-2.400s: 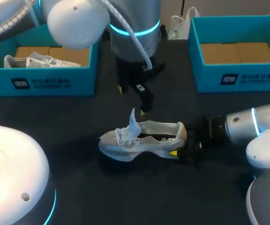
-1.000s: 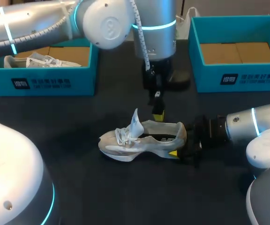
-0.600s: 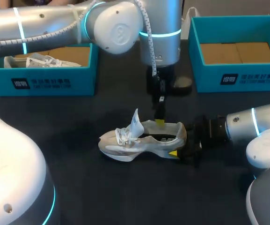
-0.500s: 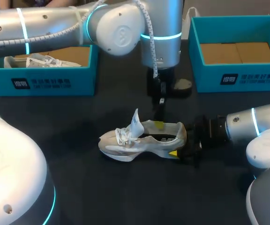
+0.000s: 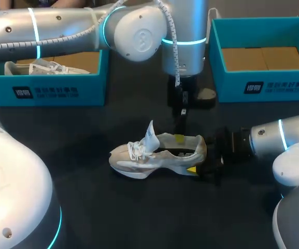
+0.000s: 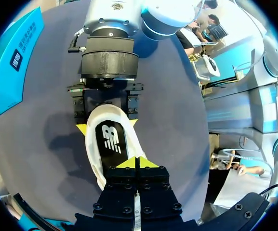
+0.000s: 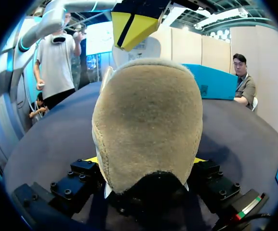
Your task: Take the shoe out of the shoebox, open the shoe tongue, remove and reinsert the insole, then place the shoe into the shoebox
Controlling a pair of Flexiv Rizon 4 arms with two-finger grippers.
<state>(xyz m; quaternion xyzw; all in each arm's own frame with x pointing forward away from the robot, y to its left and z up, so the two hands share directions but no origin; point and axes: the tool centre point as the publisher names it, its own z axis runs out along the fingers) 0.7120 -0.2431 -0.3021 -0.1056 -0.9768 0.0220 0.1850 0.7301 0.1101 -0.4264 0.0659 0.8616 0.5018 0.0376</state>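
Hanging mid-frame, tips pressed together, the left gripper (image 5: 179,138) points down onto the insole (image 6: 111,144); the right gripper (image 5: 198,162) clamps the shoe (image 5: 154,153) by its heel.

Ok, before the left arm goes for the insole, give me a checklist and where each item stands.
1. Shoe resting on the table: ok.
2. Right gripper shut on the shoe's back end: ok.
3. Tongue standing up, opening exposed: ok.
4. Insole lying inside the shoe: ok.
5. Left gripper over the opening: ok.
6. Left gripper open to take the insole: not ok, its tips are together.
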